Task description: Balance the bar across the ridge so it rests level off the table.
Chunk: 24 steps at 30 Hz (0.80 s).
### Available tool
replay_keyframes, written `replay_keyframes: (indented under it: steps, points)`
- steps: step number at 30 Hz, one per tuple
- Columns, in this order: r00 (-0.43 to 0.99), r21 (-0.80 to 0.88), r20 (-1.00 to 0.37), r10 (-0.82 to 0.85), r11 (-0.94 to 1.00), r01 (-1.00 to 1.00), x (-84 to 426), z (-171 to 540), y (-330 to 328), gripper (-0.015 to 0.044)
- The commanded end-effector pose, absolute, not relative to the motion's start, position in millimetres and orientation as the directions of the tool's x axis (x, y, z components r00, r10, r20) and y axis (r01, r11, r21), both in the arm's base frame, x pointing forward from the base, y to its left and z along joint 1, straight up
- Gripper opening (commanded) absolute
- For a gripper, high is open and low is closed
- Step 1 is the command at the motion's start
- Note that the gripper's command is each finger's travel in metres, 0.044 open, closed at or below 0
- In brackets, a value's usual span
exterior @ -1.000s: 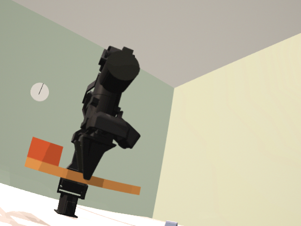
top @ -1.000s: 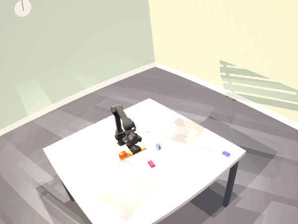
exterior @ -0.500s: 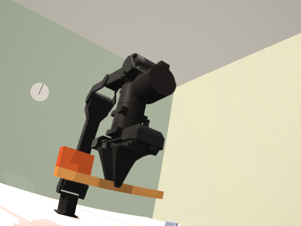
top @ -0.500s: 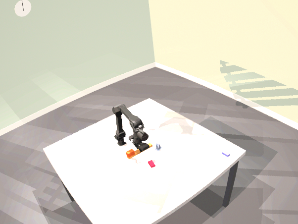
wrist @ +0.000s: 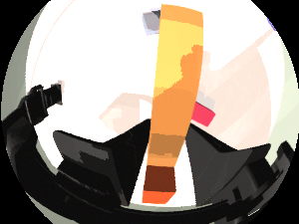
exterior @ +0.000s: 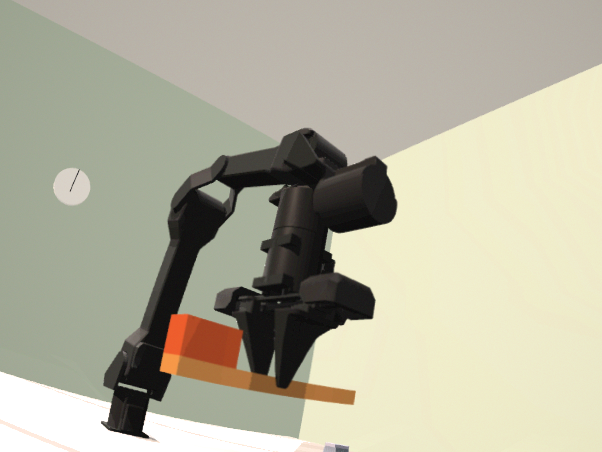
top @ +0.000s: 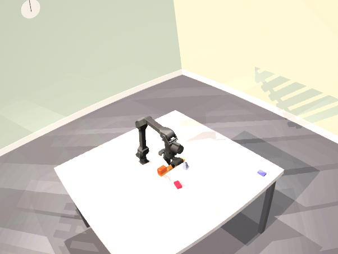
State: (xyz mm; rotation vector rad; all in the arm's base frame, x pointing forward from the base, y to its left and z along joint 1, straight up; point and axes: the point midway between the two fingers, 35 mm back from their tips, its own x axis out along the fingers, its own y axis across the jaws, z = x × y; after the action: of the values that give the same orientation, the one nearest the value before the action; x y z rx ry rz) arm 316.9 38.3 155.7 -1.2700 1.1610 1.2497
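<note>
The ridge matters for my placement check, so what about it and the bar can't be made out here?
- Ridge: tiny in the top view, cut by the bottom edge in the exterior view.
- Bar: its far end hides the ridge in the wrist view; the gap is unreadable.
- Pincer: the contact with the bar is hidden by dark fingers.

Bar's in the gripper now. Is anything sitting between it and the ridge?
Nothing visible does. The gripper holds the bar above the table, and the ridge stands just past the bar's far end. The pink block and purple block lie off to the side.
</note>
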Motion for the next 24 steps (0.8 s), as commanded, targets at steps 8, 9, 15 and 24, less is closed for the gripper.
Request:
replay_keyframes:
  steps: [8,9,15,24]
  points:
    - [0.031,-0.032,-0.999,0.008,-0.136,-0.99,316.9,160.3,78.5,0.0]
    - [0.031,-0.032,-0.999,0.008,-0.142,-0.989,316.4,160.3,82.3,0.0]
    - [0.03,-0.032,-0.999,0.01,-0.18,-0.983,312.2,160.3,104.8,0.0]
    - [0.029,-0.032,-0.999,0.013,-0.235,-0.971,302.4,160.4,138.3,0.0]
